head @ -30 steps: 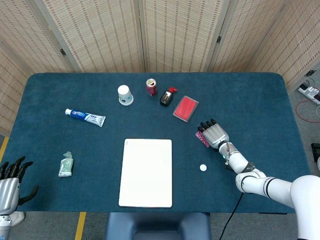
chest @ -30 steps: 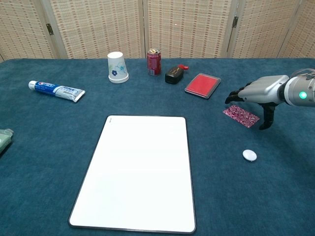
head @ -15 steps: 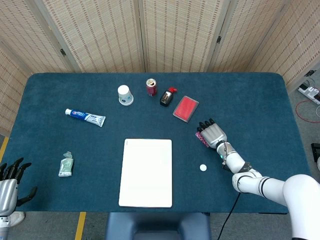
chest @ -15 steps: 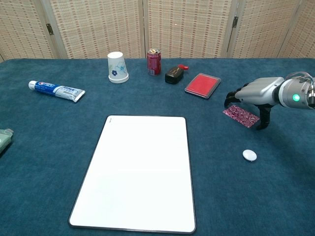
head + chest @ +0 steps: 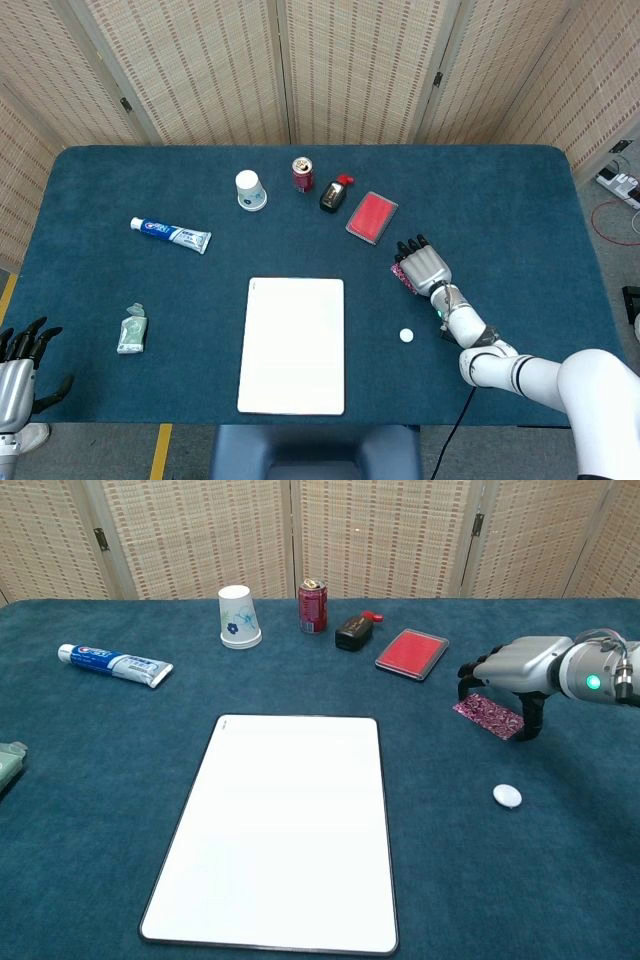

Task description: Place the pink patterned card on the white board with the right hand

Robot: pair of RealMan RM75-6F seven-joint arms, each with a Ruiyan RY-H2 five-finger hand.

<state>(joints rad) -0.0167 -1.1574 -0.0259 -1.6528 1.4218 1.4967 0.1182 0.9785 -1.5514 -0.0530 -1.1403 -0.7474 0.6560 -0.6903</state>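
The pink patterned card (image 5: 488, 716) lies flat on the blue cloth, right of the white board (image 5: 280, 830). My right hand (image 5: 510, 670) arches over the card, its fingertips (image 5: 465, 678) down at the card's far edge and its thumb at the near right corner. The card is not lifted. In the head view the right hand (image 5: 426, 266) covers most of the card (image 5: 402, 277), and the white board (image 5: 292, 345) sits at the front centre. My left hand (image 5: 18, 372) hangs off the table's front left corner, fingers spread and empty.
Along the back stand a paper cup (image 5: 238, 617), a red can (image 5: 313, 605), a black item (image 5: 355, 631) and a red pad (image 5: 411, 653). A toothpaste tube (image 5: 113, 664) lies at left, a green packet (image 5: 132, 328) near the front left, a small white disc (image 5: 507, 796) below the card.
My right hand has shifted slightly left and settled lower over the card, the thumb drawing in to its edge. The card has not moved. The left hand dropped a little.
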